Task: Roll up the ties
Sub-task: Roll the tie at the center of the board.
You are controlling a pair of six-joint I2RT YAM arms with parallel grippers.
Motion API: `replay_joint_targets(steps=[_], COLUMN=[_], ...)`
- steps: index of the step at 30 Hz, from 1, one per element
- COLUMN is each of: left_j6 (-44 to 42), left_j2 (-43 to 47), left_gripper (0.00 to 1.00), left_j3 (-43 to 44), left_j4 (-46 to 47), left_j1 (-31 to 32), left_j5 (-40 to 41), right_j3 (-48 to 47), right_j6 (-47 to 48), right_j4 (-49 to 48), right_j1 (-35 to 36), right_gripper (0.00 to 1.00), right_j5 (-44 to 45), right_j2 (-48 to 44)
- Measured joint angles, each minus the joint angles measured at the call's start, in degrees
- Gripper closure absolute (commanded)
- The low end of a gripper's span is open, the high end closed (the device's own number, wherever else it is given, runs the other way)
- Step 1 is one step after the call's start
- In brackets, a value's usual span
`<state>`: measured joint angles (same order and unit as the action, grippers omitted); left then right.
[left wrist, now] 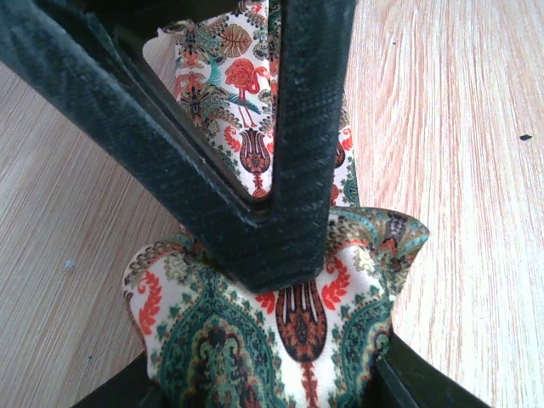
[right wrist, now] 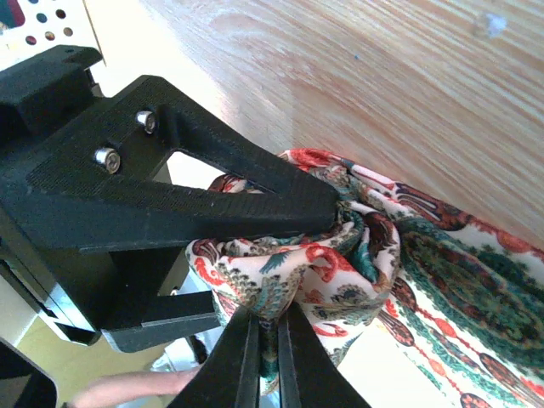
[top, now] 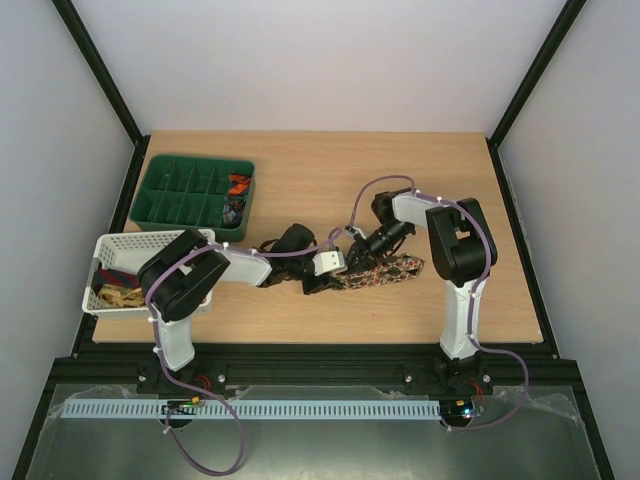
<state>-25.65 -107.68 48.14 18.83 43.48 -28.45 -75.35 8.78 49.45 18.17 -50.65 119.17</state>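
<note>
Both claws — left gripper (left wrist: 280,246) and right gripper (right wrist: 268,340) — clamp the floral tie (top: 385,270) mid-table; rolling seems begun, its tail trailing toward 3 o'clock; next, another wrap.

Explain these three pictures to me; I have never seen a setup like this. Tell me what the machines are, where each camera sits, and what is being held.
Two robot arms are bolted at the near edge of a wooden table. The overhead picture looks down on both. The other two come from cameras on each wrist, so the black wedges filling them are the grippers' own fingers. The left gripper and the right gripper both pinch one floral-patterned fabric necktie at mid-table, its end bunched between them. Also there: a green compartment tray with small items in two cells, and a white perforated basket holding more fabric.
</note>
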Motion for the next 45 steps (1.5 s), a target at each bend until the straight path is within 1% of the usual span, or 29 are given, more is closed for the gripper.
replay_joint_targets(steps=[2, 4, 8, 10, 16, 19, 21, 27, 29, 32, 35, 37, 41, 43, 45], left_j6=[0.07, 0.09, 0.44, 0.79, 2.80, 4.46, 5.79, 8.57, 8.76, 8.59, 8.11, 8.22, 8.22, 8.57, 9.16], left_j2=[-0.07, -0.11, -0.11, -0.11, 0.83, 0.94, 0.92, -0.81, -2.12, -4.00, -5.03, -5.14, -4.92, -4.61, -4.55], left_gripper=[0.69, 0.64, 0.39, 0.33, 0.25, 0.23, 0.23, 0.25, 0.28, 0.40, 0.56, 0.62, 0.66, 0.66, 0.66], left_j3=[0.11, 0.31, 0.33, -0.02, -1.75, -2.14, -2.25, -1.73, -0.94, 0.59, 1.60, 1.70, 2.16, 2.34, 2.43], left_j4=[-0.13, -0.39, -0.37, 0.13, 3.30, 5.68, 7.06, 10.86, 11.58, 11.87, 12.07, 11.93, 10.58, 9.53, 9.01], left_j1=[0.00, 0.00, -0.02, -0.07, -0.17, -0.17, -0.17, 0.83, 1.36, 2.27, 2.62, 2.64, 2.64, 2.69, 2.97], left_j5=[-0.02, -0.04, -0.24, -0.63, -1.62, -1.95, -2.03, -1.99, -1.90, -1.60, -0.87, -0.33, 0.87, 1.55, 2.54], right_j3=[-0.15, -0.15, -0.11, 0.22, 1.81, 3.17, 3.67, 3.61, 3.52, 3.39, 3.39, 3.39, 3.41, 3.34, 2.93], right_j6=[0.04, 0.35, 1.01, 1.20, 1.29, 1.31, 1.33, 1.31, 1.31, 1.31, 1.31, 1.31, 1.25, 1.18, 1.38], right_j4=[0.42, 0.46, 0.35, -0.02, -1.11, -2.32, -2.82, -2.82, -2.67, -2.45, -2.40, -2.40, -1.86, -1.53, -1.22], right_j1=[0.00, 0.00, -0.02, -0.13, -1.81, -3.23, -3.98, -4.70, -4.72, -4.81, -4.85, -4.94, -5.35, -5.97, -6.47], right_gripper=[0.99, 0.99, 0.99, 0.99, 0.99, 0.99, 0.99, 0.99, 0.99, 0.99, 0.97, 0.87, 0.67, 0.61, 0.57], right_j5=[-0.11, -0.13, 0.44, 1.05, 3.80, 7.28, 7.32, 7.13, 6.95, 6.69, 6.51, 6.38, 5.62, 5.77, 6.08], right_j2=[0.00, 0.02, 0.04, 0.04, 0.04, 0.55, 0.96, 1.29, 1.46, 1.70, 1.73, 1.73, 1.31, 0.35, -0.33])
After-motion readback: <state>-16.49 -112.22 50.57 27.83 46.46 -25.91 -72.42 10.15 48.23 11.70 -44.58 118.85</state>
